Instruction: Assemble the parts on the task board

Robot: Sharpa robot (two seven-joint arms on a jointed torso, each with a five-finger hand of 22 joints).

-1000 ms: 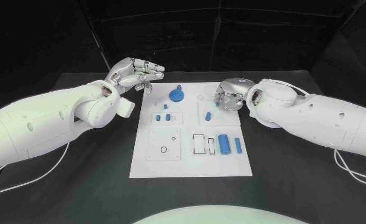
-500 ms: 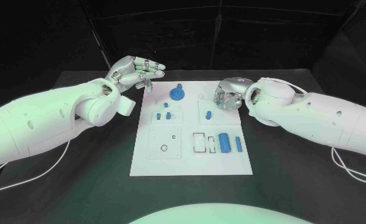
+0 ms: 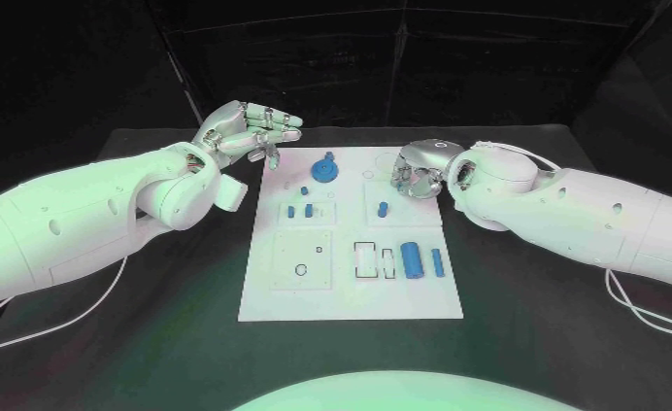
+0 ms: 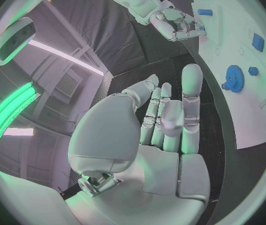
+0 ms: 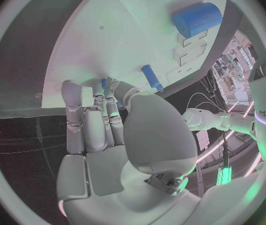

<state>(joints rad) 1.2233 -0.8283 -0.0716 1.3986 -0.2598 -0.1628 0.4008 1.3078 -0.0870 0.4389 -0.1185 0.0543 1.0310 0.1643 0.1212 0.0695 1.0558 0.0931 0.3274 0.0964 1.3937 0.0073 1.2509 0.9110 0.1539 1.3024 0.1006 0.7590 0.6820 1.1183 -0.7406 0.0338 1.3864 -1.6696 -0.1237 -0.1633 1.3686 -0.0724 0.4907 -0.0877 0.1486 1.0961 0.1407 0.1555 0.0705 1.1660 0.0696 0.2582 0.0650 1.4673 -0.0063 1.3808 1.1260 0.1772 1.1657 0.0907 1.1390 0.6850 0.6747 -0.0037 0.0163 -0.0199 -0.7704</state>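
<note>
Step in hand: we judge that the right hand (image 3: 419, 176) is working at a small part on the far right of the task board (image 3: 351, 299); the left hand (image 3: 250, 135) waits off the board's far left corner.
Doing it well: we would keep the right hand low and steady over its spot, let the fingertips settle squarely on the piece, and keep the wrist clear of the blue peg (image 3: 383, 209) just on the near side of it. We would hold the left hand off the board until it is wanted.
Right hand: fingers curled downward over the board's far right part; in the right wrist view a sliver of blue shows at the fingertips (image 5: 108, 87), but we cannot tell whether anything is clamped.
Left hand: raised, fingers loosely apart, nothing in it.
Task board: a white rectangular plate lying flat at the table's middle, with cut-out recesses.
Blue gear (image 3: 325, 174): toothed disc with a central stub, on the board's far middle, between the two hands.
Blue cylinder (image 3: 412, 261): the stoutest piece, lying on the board's near right part, with a thinner blue bar (image 3: 437, 262) just beside it.
</note>
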